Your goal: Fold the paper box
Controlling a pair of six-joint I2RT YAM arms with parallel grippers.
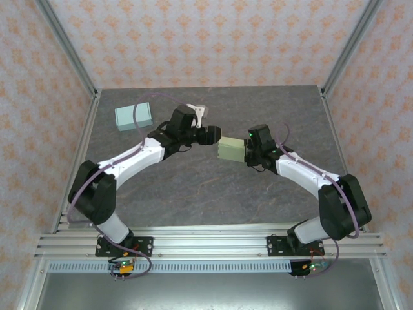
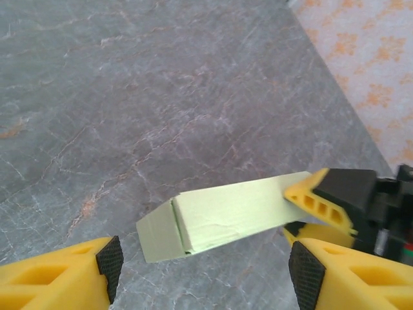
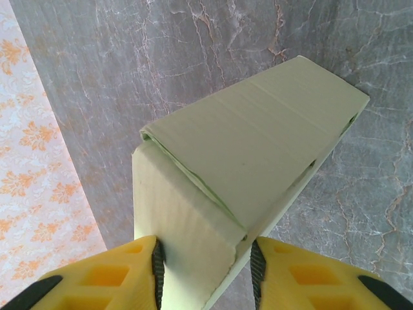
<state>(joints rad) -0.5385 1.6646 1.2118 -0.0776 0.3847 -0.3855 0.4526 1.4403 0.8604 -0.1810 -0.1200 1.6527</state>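
Tabletop [image 1: 193, 194], grey with marble veining, is bounded by an aluminium frame [image 1: 64, 51] and orange-patterned wallpaper walls [image 1: 213, 39].

Two white-and-black arms reach in from the near edge: left arm [image 1: 129, 158] and right arm [image 1: 310, 171]. Their wrists face each other near the middle of the tabletop.

Pale green rectangular paper box [image 1: 231, 150] is between the two wrists, about mid-tabletop, with its long axis running from one pincer to the other. Whether its underside touches the surface: cannot tell. In the left wrist view, the end nearest that camera carries a flap [image 2: 157, 236] standing out at an angle, not tucked flat. In the right wrist view, the top panel [image 3: 258, 148] is smooth, with a folded seam along the near end.

Pale blue flat rectangular piece [image 1: 134, 116] rests at the far left of the tabletop, well apart from the box.

Small white camera mount sits on the left wrist.

Right pincer [image 3: 206, 258]: yellow fingers with black pads [image 3: 257, 268] press on both sides of one end of the box, holding it.

Left pincer [image 2: 206, 268]: jaws wide. Its black pads [image 2: 111, 265] stand on either side of the flap end, apart from it, gripping nothing.
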